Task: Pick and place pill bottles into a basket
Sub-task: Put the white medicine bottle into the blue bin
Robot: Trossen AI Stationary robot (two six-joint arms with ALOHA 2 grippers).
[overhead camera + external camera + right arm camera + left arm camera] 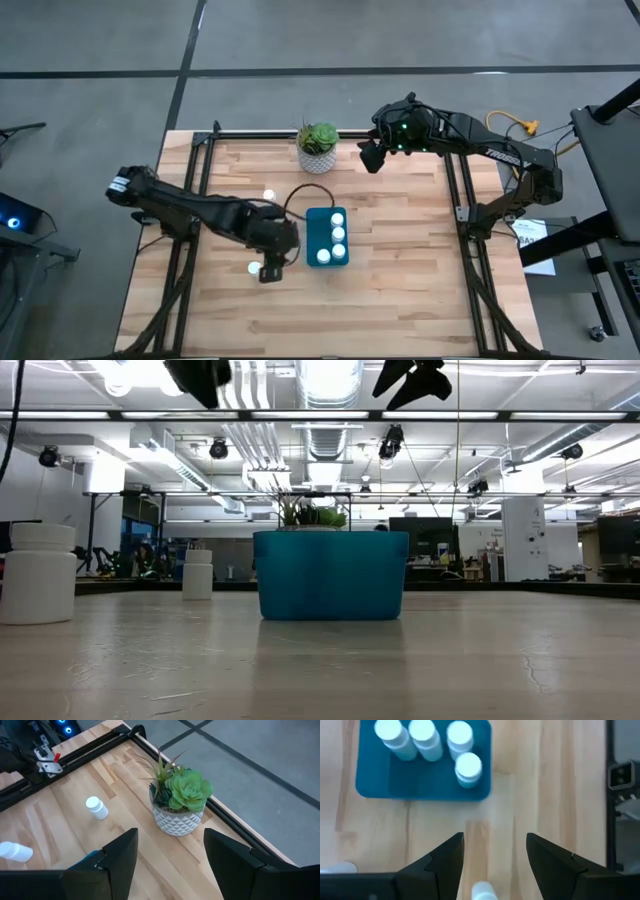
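Now | left gripper [495, 855] open above bottle [484, 891] | right gripper [167, 857] open, raised

A light wooden table [400, 280] of butcher-block planks stands on a grey concrete floor [300, 40] crossed by dark seam lines. A black metal frame [470, 215] runs along the table's edges. From the table-top camera, the room behind is a large open workshop: an exposed ceiling with silver ventilation ducts [330, 435], bright strip lights [325, 375] and dark hanging spot lamps [220, 448]. A white pillar [525, 530] stands at the right, with workstations and screens [425, 540] far back.
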